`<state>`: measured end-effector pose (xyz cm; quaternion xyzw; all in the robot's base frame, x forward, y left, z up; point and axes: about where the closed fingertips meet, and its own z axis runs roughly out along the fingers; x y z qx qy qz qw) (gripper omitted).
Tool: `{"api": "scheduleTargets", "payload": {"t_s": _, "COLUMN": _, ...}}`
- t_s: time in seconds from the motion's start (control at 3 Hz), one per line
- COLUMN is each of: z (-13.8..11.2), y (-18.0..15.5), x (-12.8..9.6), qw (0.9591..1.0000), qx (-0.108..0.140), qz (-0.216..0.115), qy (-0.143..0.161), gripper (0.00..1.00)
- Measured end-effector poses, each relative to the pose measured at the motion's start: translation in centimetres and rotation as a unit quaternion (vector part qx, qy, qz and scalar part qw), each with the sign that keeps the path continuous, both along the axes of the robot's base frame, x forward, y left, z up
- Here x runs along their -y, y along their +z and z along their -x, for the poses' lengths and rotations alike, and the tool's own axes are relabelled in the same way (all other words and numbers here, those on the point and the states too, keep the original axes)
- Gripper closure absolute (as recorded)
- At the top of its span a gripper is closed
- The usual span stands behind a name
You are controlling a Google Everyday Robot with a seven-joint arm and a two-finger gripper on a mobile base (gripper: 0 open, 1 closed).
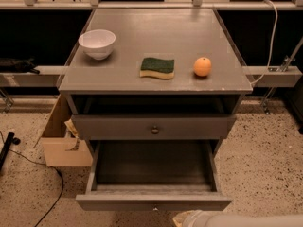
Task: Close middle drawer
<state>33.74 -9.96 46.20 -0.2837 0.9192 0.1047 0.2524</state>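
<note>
1. The middle drawer [154, 202] sits pulled far out at the lower centre of the frame. Its deep rectangular box shows a bare grey wooden floor.
2. Above it, the top drawer [118, 126] shows a flat grey front with one round metal knob [155, 130].
3. On the smooth grey cabinet top [156, 27] lie one round white bowl [97, 42], one green-and-yellow sponge [157, 67] and one orange [202, 66], all apart.
4. One open cardboard box [64, 150] stands on the speckled floor at left, with crumpled material inside.
5. The pale gripper [187, 218] lies at the bottom edge, just below the middle drawer's front. How far open it is cannot be made out.
</note>
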Motion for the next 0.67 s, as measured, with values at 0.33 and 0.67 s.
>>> {"api": "scheduleTargets", "payload": {"t_s": 0.33, "z": 0.70, "y": -2.40, "x": -2.27, "qw": 0.9995, "qx": -0.018, "qz": 0.013, "qy": 0.024, "gripper": 1.00}}
{"api": "scheduleTargets", "payload": {"t_s": 0.67, "z": 0.55, "y": -2.78, "x": -2.84, "qw": 0.9992, "qx": -0.018, "qz": 0.016, "qy": 0.031, "gripper": 1.00}}
